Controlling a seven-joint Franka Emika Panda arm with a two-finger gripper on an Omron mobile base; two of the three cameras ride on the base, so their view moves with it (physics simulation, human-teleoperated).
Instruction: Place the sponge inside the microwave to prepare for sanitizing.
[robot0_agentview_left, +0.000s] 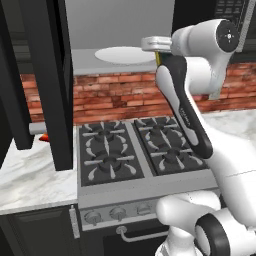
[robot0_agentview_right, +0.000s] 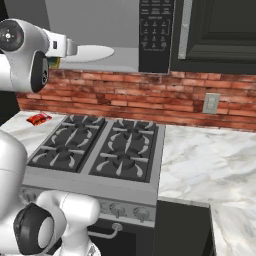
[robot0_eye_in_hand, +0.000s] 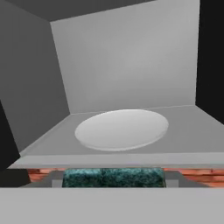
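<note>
At the microwave (robot0_eye_in_hand: 131, 78) mouth, the dark green-topped sponge (robot0_eye_in_hand: 113, 177) is clamped in the end effector (robot0_eye_in_hand: 113, 178).

A simulated home kitchen. A black gas stove (robot0_agentview_right: 97, 150) with four burner grates sits built into the counter, with a row of round control knobs (robot0_agentview_right: 131, 212) along its front and an oven door handle (robot0_agentview_left: 142, 234) below. White marble countertops (robot0_agentview_right: 205, 165) run on both sides of the stove. Behind it is a red brick backsplash (robot0_agentview_right: 125, 97) with a wall outlet (robot0_agentview_right: 211, 103). Above the stove hangs a black microwave (robot0_agentview_right: 155, 35) with its door (robot0_agentview_left: 42, 75) swung open, showing a grey interior and a white round plate (robot0_eye_in_hand: 121, 129). Dark cabinets (robot0_agentview_right: 220, 30) with a silver handle (robot0_agentview_right: 186, 27) sit beside the microwave, and dark lower cabinets (robot0_agentview_left: 37, 232) stand under the counter.
</note>
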